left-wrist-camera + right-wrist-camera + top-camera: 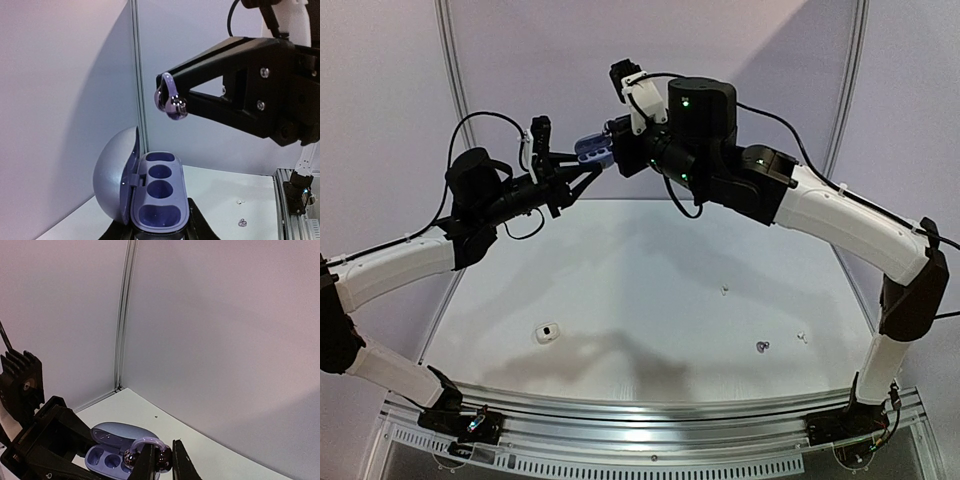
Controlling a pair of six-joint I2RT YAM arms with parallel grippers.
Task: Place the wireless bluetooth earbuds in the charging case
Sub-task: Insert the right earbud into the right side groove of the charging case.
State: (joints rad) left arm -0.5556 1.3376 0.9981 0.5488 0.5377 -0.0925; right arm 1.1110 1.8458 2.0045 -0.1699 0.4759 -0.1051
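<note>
My left gripper [582, 162] is shut on an open purple charging case [592, 150] and holds it high above the table's far side. In the left wrist view the case [159, 195] shows several empty wells, with its lid [116, 175] swung open to the left. My right gripper [616, 138] is shut on a dark grey-purple earbud [170, 102], a clip-shaped one, a little above the case and apart from it. In the right wrist view the earbud [156, 456] sits between the fingertips, with the case [111, 452] just below and to the left. The earbud itself shows small at the right gripper's fingertips in the top view.
On the table lie a white case [547, 332] at the near left, a dark earbud [762, 346], a white earbud [801, 337] and another small white piece [724, 291]. Grey walls enclose the back and sides.
</note>
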